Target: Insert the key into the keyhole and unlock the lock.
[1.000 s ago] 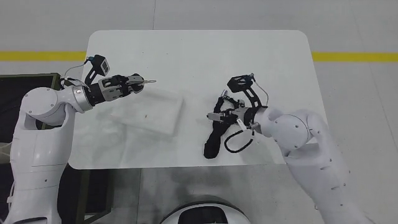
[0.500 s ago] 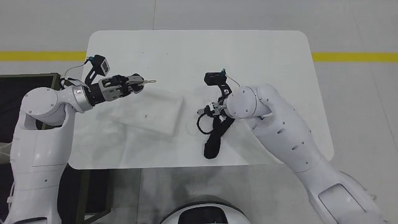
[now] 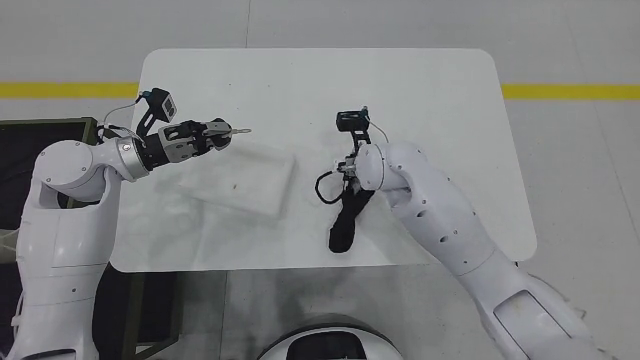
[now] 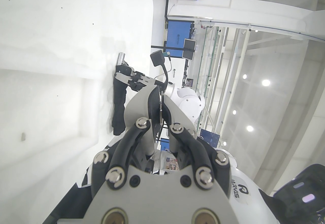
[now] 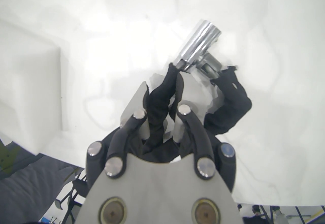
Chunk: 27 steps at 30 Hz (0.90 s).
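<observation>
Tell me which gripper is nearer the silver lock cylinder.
Right. The right gripper is closing on the black sleeve behind the cylinder; the left gripper holds the key far off, beyond the white block.

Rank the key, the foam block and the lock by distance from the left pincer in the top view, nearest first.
1. Key: gripped in the left pincer, tip pointing toward the table's middle.
2. Foam block: on the table next to that pincer, on the robot's side of it.
3. Lock: farthest, beyond the block on the right.
</observation>
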### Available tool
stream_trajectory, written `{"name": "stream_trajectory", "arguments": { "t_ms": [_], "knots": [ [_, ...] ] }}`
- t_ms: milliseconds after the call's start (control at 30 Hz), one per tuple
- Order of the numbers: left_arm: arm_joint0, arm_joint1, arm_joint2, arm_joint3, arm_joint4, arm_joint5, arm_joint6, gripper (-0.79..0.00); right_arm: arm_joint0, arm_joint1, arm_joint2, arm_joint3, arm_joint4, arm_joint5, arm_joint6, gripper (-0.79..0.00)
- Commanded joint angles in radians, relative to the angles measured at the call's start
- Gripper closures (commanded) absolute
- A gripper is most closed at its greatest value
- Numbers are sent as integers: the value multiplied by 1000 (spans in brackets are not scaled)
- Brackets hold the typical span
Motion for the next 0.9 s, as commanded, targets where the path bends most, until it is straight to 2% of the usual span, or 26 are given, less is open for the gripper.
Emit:
{"name": "stream_trajectory", "arguments": {
  "t_ms": [0,100,233,367,467,733,833,867],
  "knots": [
    [0,0,0,0,0,0,0,0,-10,-8,4,-4,-56,3,-3,0],
    [0,0,0,0,0,0,0,0,-33,-17,52,-48,-48,-13,13,0],
    [0,0,0,0,0,0,0,0,-87,-12,193,-167,87,-95,73,0],
    [0,0,0,0,0,0,0,0,-157,1,370,-259,287,-225,67,0],
    [0,0,0,0,0,0,0,0,-200,7,445,-271,457,-356,78,0],
    [0,0,0,0,0,0,0,0,-204,9,462,-268,480,-375,82,0],
    [0,0,0,0,0,0,0,0,-318,10,491,-300,557,-421,-37,0],
    [0,0,0,0,0,0,0,0,-336,8,509,-290,640,-438,-67,0]
  ]
}}
